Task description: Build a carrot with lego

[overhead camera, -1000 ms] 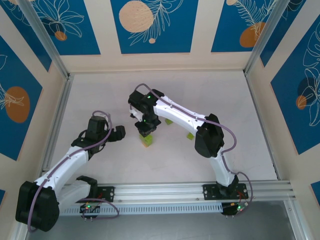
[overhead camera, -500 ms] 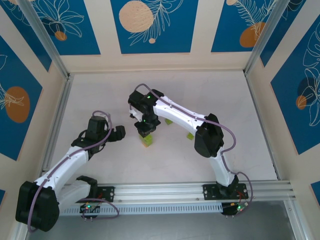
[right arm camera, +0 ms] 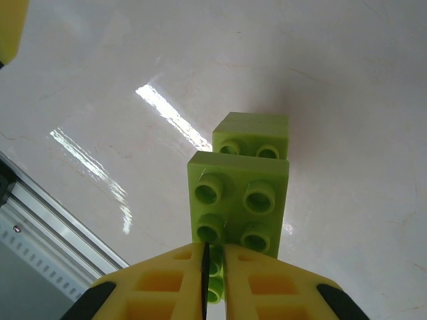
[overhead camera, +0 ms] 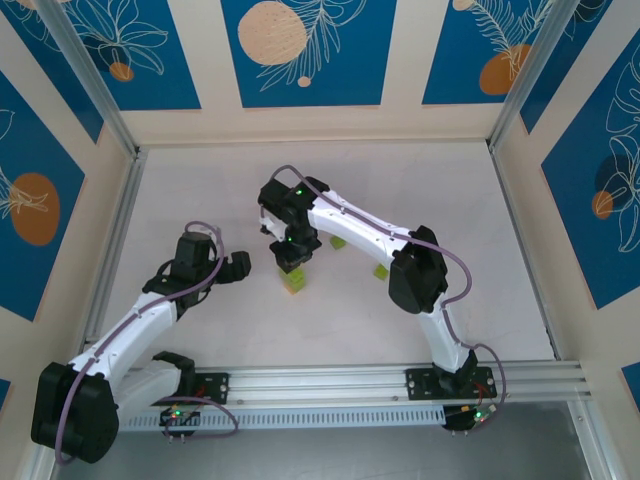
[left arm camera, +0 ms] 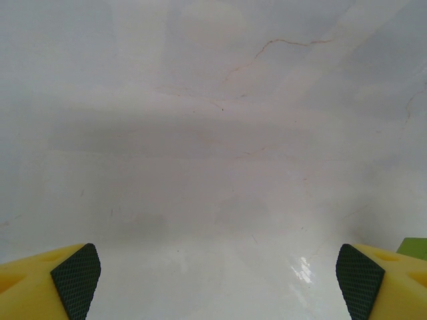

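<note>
As seen from above: carrot (overhead camera: 293, 282), at this stage a short stack of lime-green bricks with orange at the bottom, standing near the middle of the table (overhead camera: 450, 200), directly under the right gripper (overhead camera: 290, 262). From the right wrist: upper brick (right arm camera: 239, 200), studs up, stepped over a lower brick (right arm camera: 252, 133) jutting out at the far end; no orange brick to be made out.

Right gripper: fingers (right arm camera: 267, 287) pressed together to a thin slit, gripping nothing, tips over the near end of the upper brick; whether touching it, cannot tell. Left gripper (overhead camera: 238, 266): to the left of the stack and apart from it, pads (left arm camera: 77, 273) spread wide over bare table, holding nothing.

Handling, by judgement: light, hard, stiff plastic with smooth, rather slippery sides; not fragile, yet likely to tip or pop apart if pushed off-centre. Best taken across two flat opposite sides, low down, never by the studs. Best seated by a straight downward press with the base braced.

Containers: none in use. Spare brick (overhead camera: 338, 242) lying loose on the table just beside the right arm (overhead camera: 360, 228); second spare brick (overhead camera: 381, 271) near the elbow of that arm, both apart from the stack.
</note>
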Robot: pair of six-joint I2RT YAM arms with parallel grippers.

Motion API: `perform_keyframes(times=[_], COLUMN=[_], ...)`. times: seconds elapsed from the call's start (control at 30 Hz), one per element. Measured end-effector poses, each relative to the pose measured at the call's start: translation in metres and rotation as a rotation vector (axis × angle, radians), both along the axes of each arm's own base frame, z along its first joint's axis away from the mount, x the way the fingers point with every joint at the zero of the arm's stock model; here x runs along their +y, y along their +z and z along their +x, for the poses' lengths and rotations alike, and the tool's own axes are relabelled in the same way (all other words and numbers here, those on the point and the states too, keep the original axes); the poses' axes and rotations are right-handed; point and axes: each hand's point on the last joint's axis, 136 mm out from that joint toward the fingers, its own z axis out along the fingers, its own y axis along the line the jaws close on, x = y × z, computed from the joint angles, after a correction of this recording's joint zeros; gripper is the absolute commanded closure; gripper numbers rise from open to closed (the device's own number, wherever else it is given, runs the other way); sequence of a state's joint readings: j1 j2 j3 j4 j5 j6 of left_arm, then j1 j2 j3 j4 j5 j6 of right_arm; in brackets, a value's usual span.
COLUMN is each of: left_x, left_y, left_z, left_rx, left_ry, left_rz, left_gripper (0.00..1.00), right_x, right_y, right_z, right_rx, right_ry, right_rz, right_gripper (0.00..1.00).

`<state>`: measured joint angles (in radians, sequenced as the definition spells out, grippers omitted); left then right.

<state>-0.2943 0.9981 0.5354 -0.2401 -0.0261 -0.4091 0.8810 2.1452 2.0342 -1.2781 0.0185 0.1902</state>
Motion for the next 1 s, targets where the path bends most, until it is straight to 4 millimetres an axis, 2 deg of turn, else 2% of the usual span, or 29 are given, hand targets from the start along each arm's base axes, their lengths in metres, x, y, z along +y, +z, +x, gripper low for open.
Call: perform_keyframes(times=[1.0], left_x=[-0.0012], left_y=[0.0001], left_z=[-0.0004], left_rx=[0.001], left_ry=[-0.005], left_rz=[-0.005], left_gripper=[0.06], right_x=[0.0033], right_y=[-0.0078], right_z=[-0.0063], right_rx=[0.097], right_ry=[0.032], right_rz=[0.017], right_gripper=[0.85])
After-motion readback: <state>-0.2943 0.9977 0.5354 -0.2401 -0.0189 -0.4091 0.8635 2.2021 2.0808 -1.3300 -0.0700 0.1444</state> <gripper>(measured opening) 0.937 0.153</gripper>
